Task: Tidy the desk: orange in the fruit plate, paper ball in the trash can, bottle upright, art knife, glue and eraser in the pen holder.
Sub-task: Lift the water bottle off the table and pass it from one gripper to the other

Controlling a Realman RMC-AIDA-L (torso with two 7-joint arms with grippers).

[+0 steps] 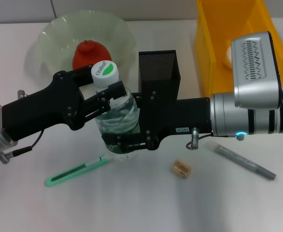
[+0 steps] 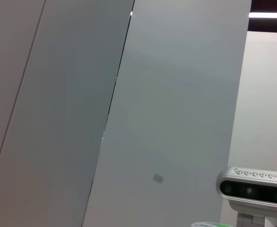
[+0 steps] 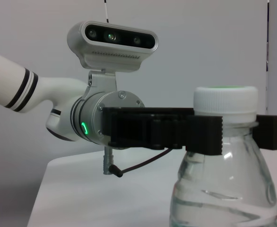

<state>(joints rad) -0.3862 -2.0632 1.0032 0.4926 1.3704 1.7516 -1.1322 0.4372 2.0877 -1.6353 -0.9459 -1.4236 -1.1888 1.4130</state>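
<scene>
Partly hidden — bottle (image 1: 116, 121) base

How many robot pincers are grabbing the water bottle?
2. The left pincer grips the bottle at its neck, just under the white cap. The right pincer clamps it around the middle of its body. Nothing else holds it.

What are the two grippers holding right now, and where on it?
Both hold the water bottle, which stands upright. The left gripper is shut around its neck, just under the white cap. The right gripper clamps the middle of the body.
</scene>
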